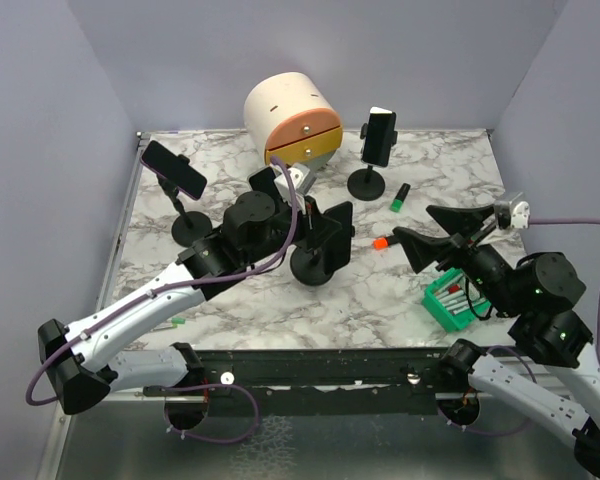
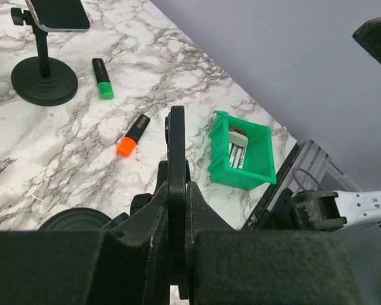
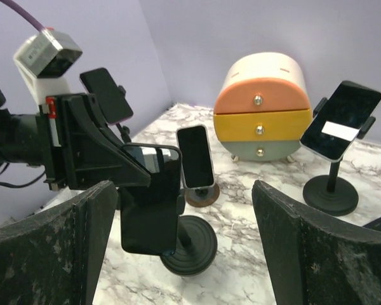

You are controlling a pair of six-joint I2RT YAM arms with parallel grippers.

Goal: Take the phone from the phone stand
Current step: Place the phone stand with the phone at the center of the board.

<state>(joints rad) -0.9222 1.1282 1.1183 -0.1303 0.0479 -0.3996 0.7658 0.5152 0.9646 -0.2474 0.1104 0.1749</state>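
Tabletop (image 1: 380, 300): grey-veined marble, lavender walls.
Phone (image 3: 151, 200): glossy black slab, centre frame, apparently seated on its stand.
Left tool (image 1: 325, 230): clenched on phone's faces, placed to lift it free.
Stand (image 3: 190, 251): matte black, round weighted base, thin stem.
Right tool (image 1: 412, 222): released, idle at right, perhaps to steady the base.
Bin (image 1: 438, 308): green plastic, lower right.

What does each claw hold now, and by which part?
The left claw pinches the black phone across its faces, at its upper part. The right claw is open and holds nothing.
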